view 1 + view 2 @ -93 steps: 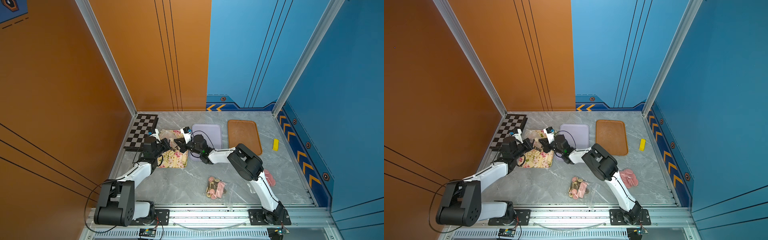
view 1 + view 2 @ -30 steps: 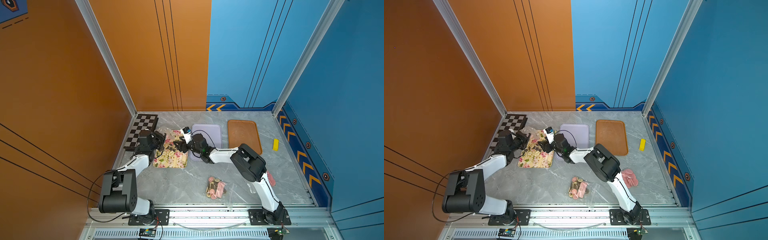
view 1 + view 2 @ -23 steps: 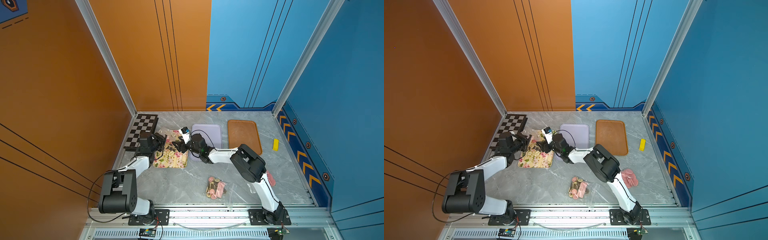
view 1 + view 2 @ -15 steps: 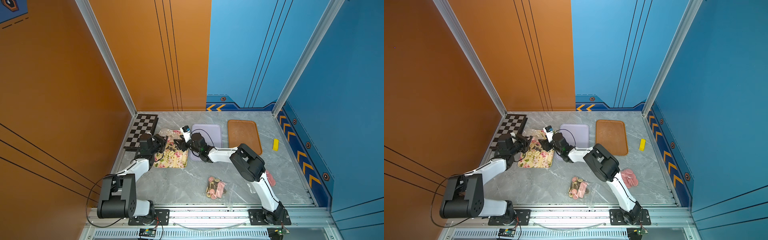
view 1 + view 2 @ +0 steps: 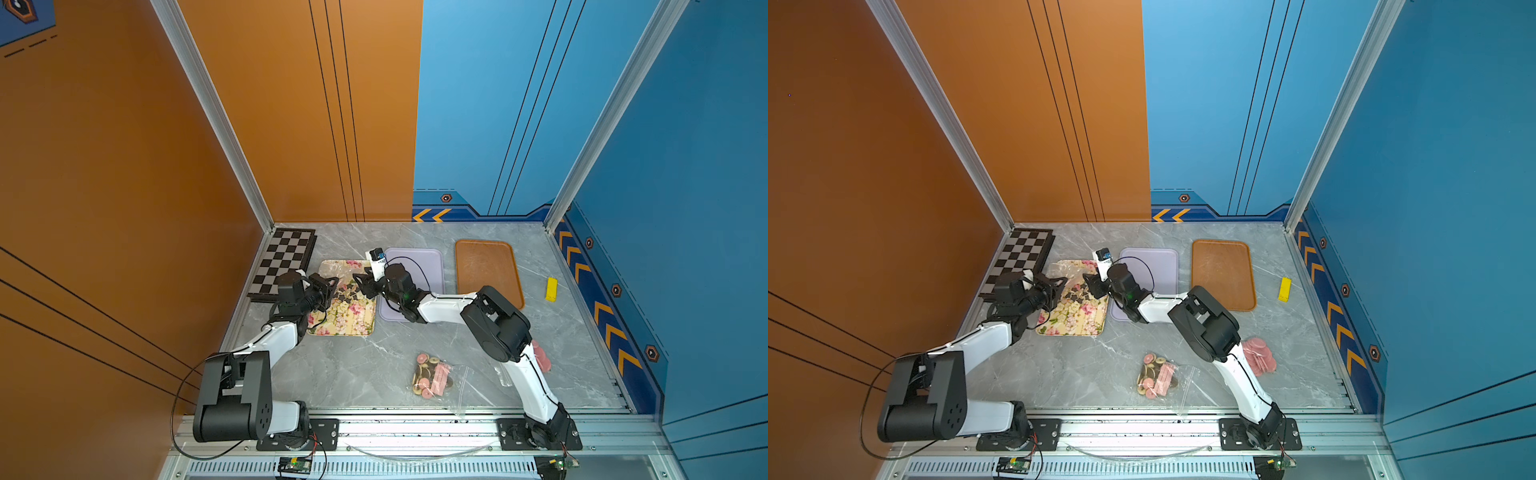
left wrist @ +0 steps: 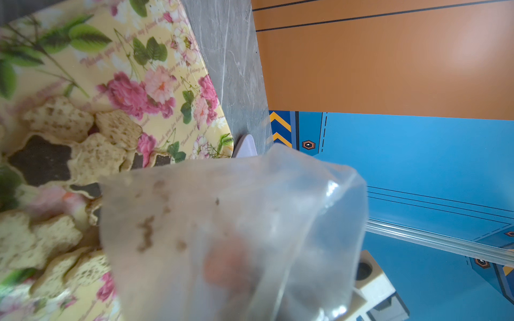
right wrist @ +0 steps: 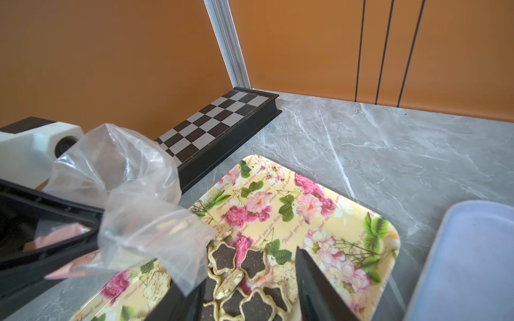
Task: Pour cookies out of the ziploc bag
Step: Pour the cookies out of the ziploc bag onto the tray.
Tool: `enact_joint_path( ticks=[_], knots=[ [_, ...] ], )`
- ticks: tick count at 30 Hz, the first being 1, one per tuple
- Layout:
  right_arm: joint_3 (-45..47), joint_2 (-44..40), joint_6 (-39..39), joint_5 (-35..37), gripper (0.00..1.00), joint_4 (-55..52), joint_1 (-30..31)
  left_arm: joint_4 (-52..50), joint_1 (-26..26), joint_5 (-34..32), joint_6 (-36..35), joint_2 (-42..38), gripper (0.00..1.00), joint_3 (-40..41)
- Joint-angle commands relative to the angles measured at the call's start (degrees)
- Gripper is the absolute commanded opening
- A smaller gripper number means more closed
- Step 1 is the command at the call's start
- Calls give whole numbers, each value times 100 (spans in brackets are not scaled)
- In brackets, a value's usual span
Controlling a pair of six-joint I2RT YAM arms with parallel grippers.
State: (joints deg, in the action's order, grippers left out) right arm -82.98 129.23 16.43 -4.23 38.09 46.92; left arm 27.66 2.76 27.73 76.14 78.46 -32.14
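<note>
Tan and dark brown star cookies [image 7: 250, 278] lie in a heap on the floral tray [image 7: 319, 216], which also shows in both top views [image 5: 345, 324] [image 5: 1075, 320]. My left gripper [image 5: 328, 286] is shut on a crumpled, nearly empty clear ziploc bag [image 7: 133, 194]. It holds the bag just above the tray's far left part, and the bag [image 6: 236, 228] hides the jaws in the left wrist view. My right gripper [image 7: 247, 266] hovers open over the cookie heap, one finger under the bag's hanging corner. A second ziploc bag [image 5: 432, 376] with round and pink cookies lies near the front.
A lavender tray [image 5: 428, 266] and a brown tray [image 5: 486, 270] sit to the right of the floral one. A chessboard [image 5: 286, 257] lies by the left wall, and a yellow block [image 5: 551, 289] at the far right. Pink discs [image 5: 1258, 357] are piled behind the right arm.
The left arm's elbow has barely moved while its gripper keeps the bag over the tray. The right gripper has stayed over the cookie heap.
</note>
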Motion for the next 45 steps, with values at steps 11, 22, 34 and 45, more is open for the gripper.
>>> enact_joint_path(
  ticks=[11,22,34,45],
  knots=[
    [2,137,393,-435,52,207,-163,-850,80,-664,-1835,-657,0,-332],
    [-23,246,523,-1188,53,660,-184,-876,-43,-776,-2886,-858,0,-477],
    [-68,1008,2686,-2266,59,3190,-854,-875,-136,314,-4437,-808,0,-466],
    [-535,1225,2856,-3152,64,3468,-750,-735,-112,795,-4505,-533,0,-504]
  ],
)
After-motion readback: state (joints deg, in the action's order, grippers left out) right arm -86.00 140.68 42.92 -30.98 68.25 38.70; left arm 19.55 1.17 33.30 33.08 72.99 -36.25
